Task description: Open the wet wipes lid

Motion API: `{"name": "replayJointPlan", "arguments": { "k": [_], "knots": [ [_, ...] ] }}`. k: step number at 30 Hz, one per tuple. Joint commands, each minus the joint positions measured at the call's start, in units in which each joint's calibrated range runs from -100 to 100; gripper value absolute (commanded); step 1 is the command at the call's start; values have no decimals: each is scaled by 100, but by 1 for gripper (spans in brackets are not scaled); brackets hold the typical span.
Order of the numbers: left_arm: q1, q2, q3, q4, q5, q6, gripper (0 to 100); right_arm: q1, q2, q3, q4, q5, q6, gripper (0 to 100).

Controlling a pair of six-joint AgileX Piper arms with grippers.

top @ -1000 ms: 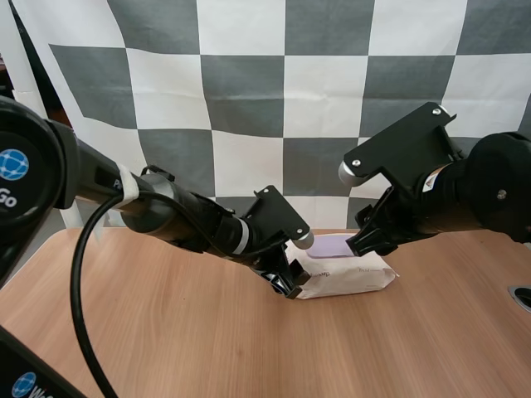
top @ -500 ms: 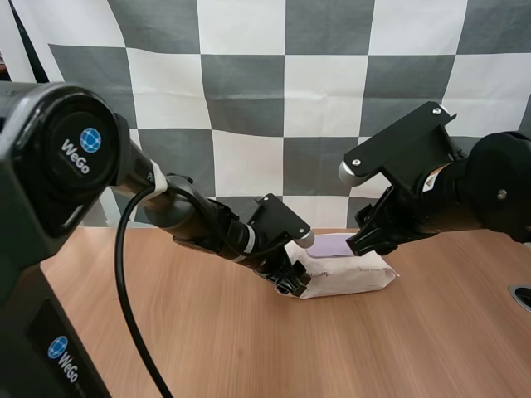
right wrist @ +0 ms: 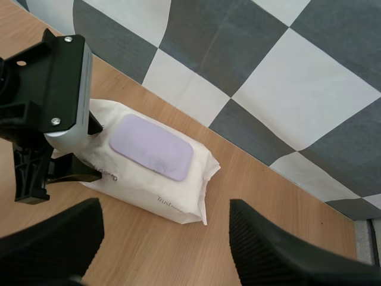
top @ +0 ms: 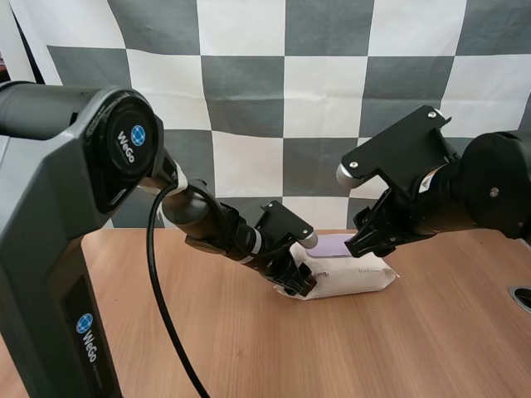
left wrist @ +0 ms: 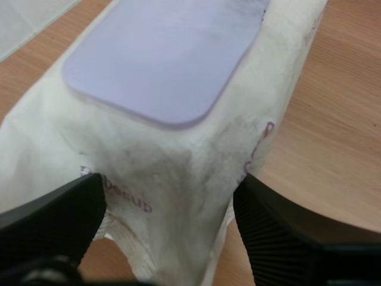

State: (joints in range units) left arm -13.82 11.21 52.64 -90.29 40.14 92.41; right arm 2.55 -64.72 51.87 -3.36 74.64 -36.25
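Lilac plastic, flat and closed: so the lid (right wrist: pixel 152 147) lies on top of the pack of wet wipes (top: pixel 353 278). The pack rests on the wooden table (top: pixel 166 332), close to its far edge and a little toward the right side.

My left gripper (left wrist: pixel 169 190) is at the pack's left end. Its two fingers stand open with the soft wrapper between them, and the wrapper is wrinkled and narrowed there, so I judge that this arm is about to hold the pack steady. My right gripper (right wrist: pixel 165 208) hangs above the pack and does not touch it. Its fingers stand wide apart with nothing between them.

To my judgement, the step in hand is the left gripper taking hold of the pack's end; the opening itself is not yet begun.

The next move calls for the right gripper to come down to an edge of the lid, probably the one away from the left gripper. There one fingertip must get under the rim, or the two must pinch it, and lift it. I cannot tell on which side the hinge is. The rim is thin, so the finger must be placed exactly.
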Motion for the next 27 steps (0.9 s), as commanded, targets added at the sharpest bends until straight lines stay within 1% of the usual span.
{"name": "replayJointPlan", "arguments": {
  "k": [1,2,3,5,6,7,8,10,12,15,19,21,24,27],
  "knots": [
    [-2,43,-6,9,18,94,100,-2,28,1,0,-8,7,100],
    [-2,56,-6,9,18,94,100,-2,40,1,0,-8,7,100],
    [-2,69,-6,9,18,94,95,-2,40,1,0,-8,7,100],
    [-2,69,-6,27,36,94,58,-2,70,1,0,62,-109,100],
    [-2,69,-6,27,36,94,34,-2,81,1,0,62,-174,100],
    [-2,69,-6,27,36,94,9,-2,81,1,0,85,-243,100],
    [-2,69,-6,47,62,94,0,-2,81,1,0,121,-338,100],
    [-2,69,-6,47,166,94,0,-2,81,1,0,200,-488,100],
    [5,69,-6,58,185,94,0,-2,81,17,10,325,-819,100],
    [13,69,-6,151,206,94,0,-2,81,97,119,310,-1681,100],
    [19,69,-6,219,101,94,0,-2,96,306,372,-240,-2697,100],
    [19,69,-6,230,58,94,0,-2,165,366,384,-473,-2895,100],
    [48,69,-6,258,-9,94,0,-2,447,384,336,-657,-2927,100],
    [125,69,-6,269,8,94,0,-2,761,384,336,-874,-2940,100]
  ]
}}
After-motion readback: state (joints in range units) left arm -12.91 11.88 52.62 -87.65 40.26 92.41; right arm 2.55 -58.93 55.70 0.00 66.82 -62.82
